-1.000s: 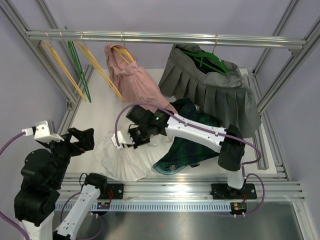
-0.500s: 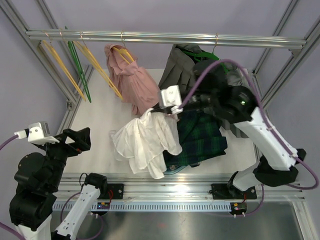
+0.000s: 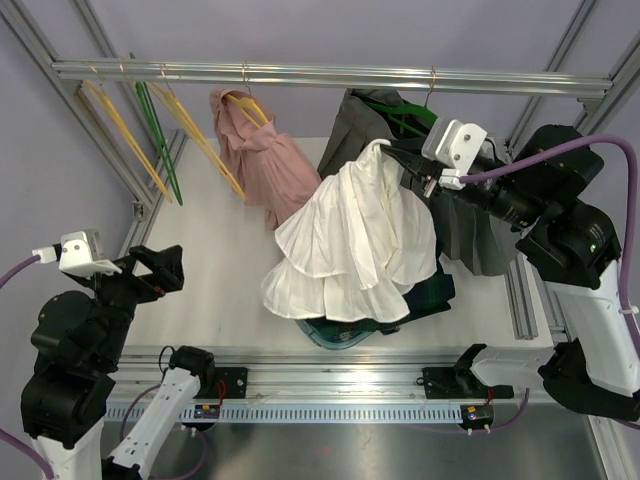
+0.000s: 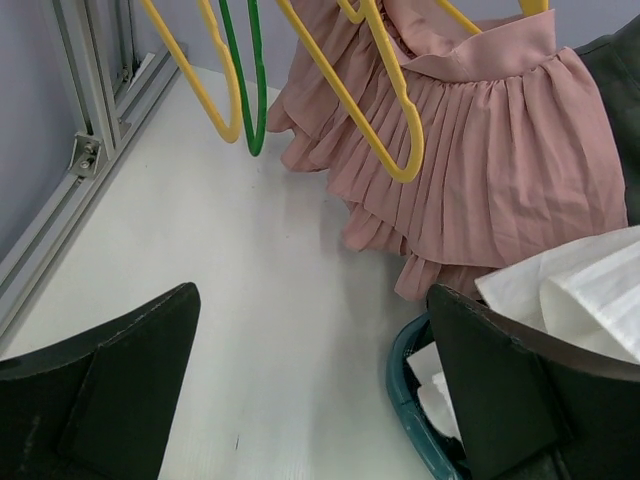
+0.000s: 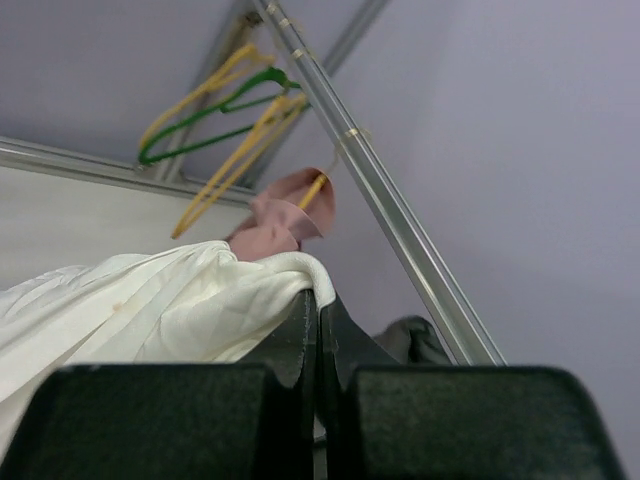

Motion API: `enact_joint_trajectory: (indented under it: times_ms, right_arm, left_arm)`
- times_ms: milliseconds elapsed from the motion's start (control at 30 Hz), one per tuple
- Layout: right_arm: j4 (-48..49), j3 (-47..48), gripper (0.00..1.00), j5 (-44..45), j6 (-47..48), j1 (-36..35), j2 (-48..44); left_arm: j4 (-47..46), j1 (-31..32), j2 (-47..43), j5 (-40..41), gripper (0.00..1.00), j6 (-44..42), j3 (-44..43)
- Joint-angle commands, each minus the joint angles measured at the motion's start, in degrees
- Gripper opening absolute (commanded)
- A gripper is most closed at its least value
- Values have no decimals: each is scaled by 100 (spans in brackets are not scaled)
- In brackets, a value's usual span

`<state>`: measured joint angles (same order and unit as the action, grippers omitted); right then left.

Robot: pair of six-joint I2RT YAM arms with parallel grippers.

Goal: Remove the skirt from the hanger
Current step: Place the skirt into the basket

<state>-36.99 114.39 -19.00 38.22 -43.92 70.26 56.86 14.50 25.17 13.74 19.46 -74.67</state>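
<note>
My right gripper [image 3: 398, 162] is shut on the waistband of a white skirt [image 3: 350, 240], held high near the rail, and the cloth hangs down over the table's middle. The right wrist view shows the jaws pressed together [image 5: 318, 302] with white skirt fabric [image 5: 150, 310] draped over the left one. A pink skirt [image 3: 265, 160] hangs on a yellow hanger [image 3: 245, 105]. A grey pleated skirt [image 3: 470, 215] hangs on a green hanger [image 3: 410, 118] right behind the held cloth. My left gripper [image 4: 312, 300] stands open and empty at the left, well above the table.
Empty yellow hangers [image 3: 120, 130] and an empty green hanger [image 3: 158, 140] hang from the rail [image 3: 300, 72] at the left. Under the white skirt lie a dark plaid skirt [image 3: 430, 290] and a teal basket [image 4: 400, 390]. Frame posts stand on both sides.
The right arm has swung up and to the right, carrying the white skirt from the table's front left to the rail. The left arm has barely moved.
</note>
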Motion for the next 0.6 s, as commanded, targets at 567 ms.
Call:
enact_joint_trajectory:
  times_ms: [567]
  right_arm:
    - [-563, -2007, 0, 521, 713, 1105, -636]
  left_arm:
    - [-325, -26, 225, -310, 99, -83, -267]
